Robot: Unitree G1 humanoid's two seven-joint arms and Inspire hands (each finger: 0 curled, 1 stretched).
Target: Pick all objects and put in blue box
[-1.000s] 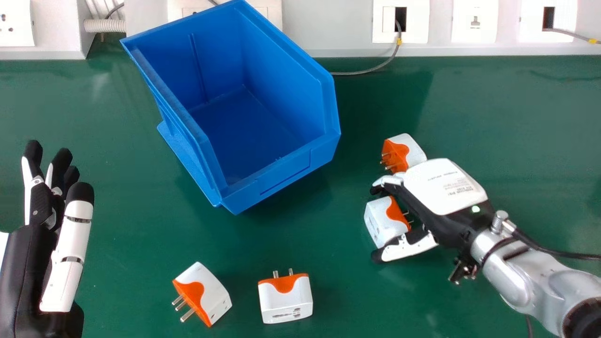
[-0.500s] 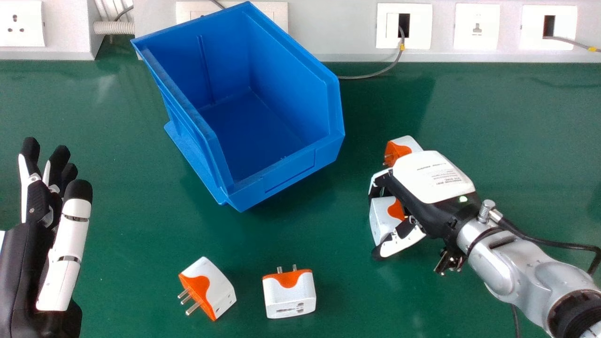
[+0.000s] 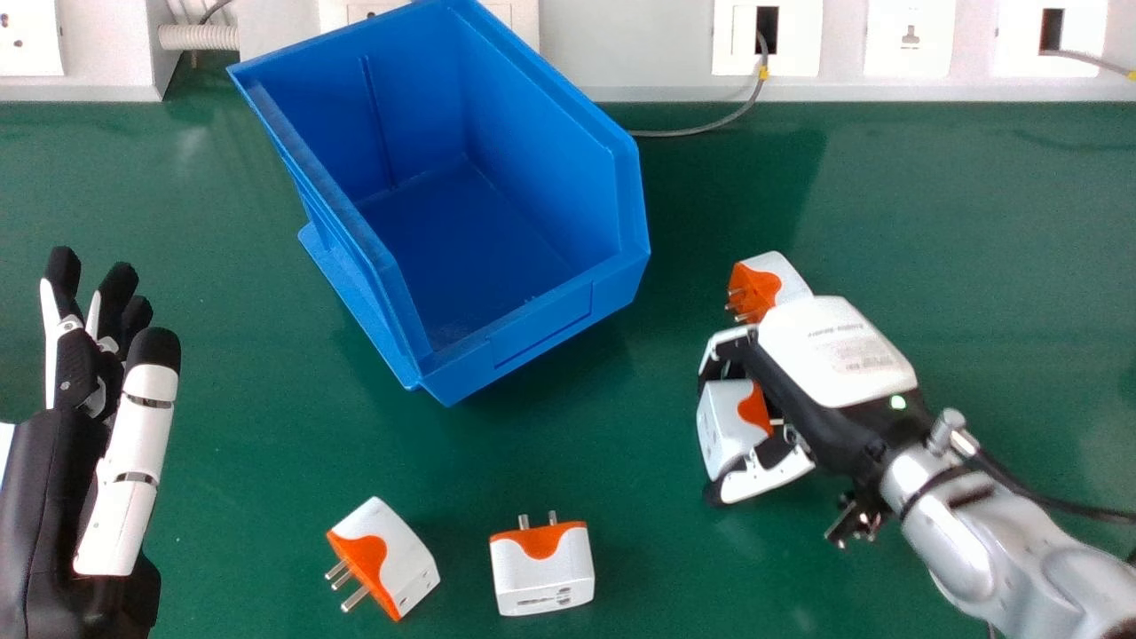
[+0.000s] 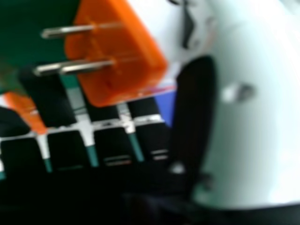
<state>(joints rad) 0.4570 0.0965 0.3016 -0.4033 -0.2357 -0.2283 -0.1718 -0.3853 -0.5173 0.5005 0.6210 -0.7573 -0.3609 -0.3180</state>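
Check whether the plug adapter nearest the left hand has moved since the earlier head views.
No. Judged against the blue box, the plug adapter keeps its place, below the box's near corner and slightly left of it.

The head view was bright, its light diffuse and fairly even. The white socket plates [image 3: 910,60] at the far right were nearly washed out. Soft shadow darkened the green table [image 3: 674,231] just right of the blue box [image 3: 546,328], and faint glare lay at the table's far left. The back of the right hand [image 3: 825,355] shone; blur softened its silver forearm [image 3: 985,541]. In the right hand view, glare bleached the thumb [image 4: 253,140], the adapter [image 4: 136,47] was blurred, its pins [image 4: 86,67] glinted, and parts close to the lens were almost black.
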